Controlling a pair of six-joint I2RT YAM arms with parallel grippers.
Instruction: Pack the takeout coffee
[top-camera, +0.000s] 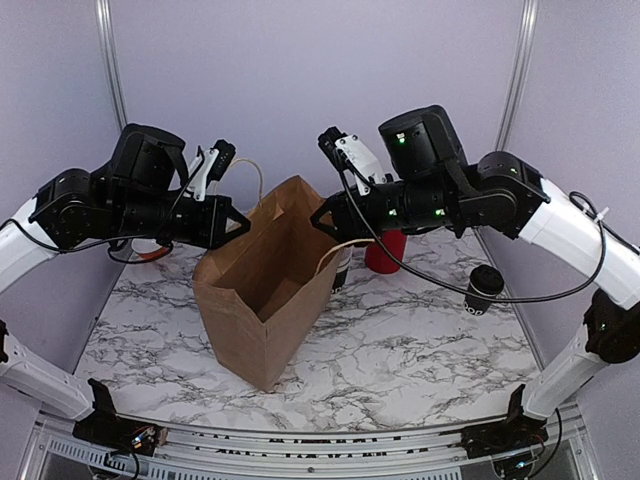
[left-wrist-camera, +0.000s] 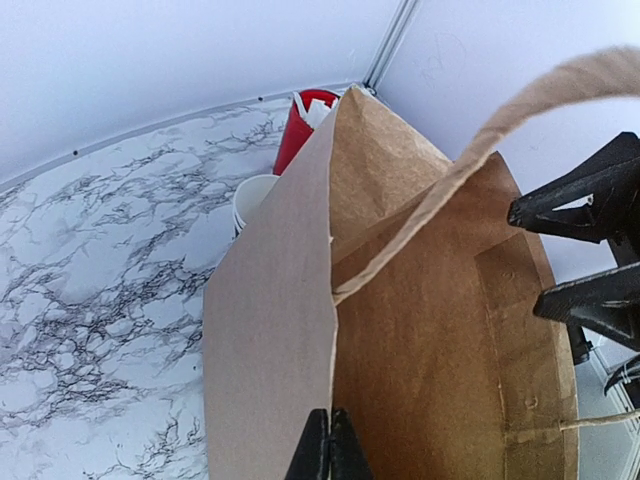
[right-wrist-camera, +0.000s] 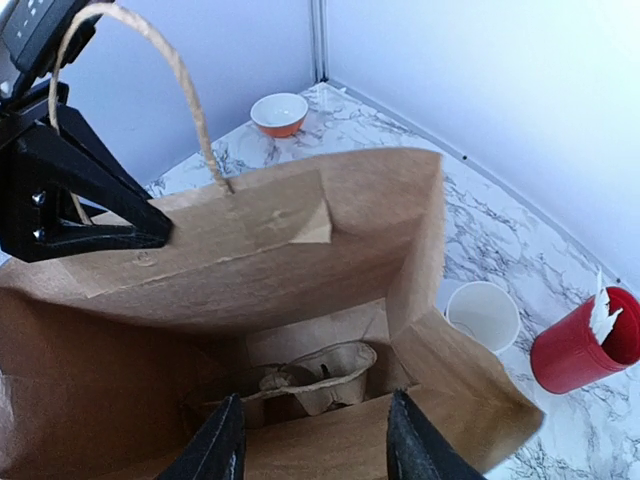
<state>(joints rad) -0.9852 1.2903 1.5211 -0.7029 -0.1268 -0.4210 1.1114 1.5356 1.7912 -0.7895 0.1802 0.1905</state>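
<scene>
Coffee (top-camera: 483, 288) not packed: stands on surface (top-camera: 400, 340) well right of bag (top-camera: 265, 300), untouched. Bag open, carrier (right-wrist-camera: 320, 375) at its bottom. Left fingers (left-wrist-camera: 318, 452) pressed together, pinching bag's left wall. Right fingers (right-wrist-camera: 222, 445) spread above bag's right rim, empty. To do, likely: fetch coffee, lower into bag.

The marble table (top-camera: 400, 340) holds a paper bag (top-camera: 250, 320), red cup (top-camera: 383, 252), takeout coffee (top-camera: 483, 289), white-rimmed cups (right-wrist-camera: 483, 315) and an orange bowl (right-wrist-camera: 279, 113).
</scene>
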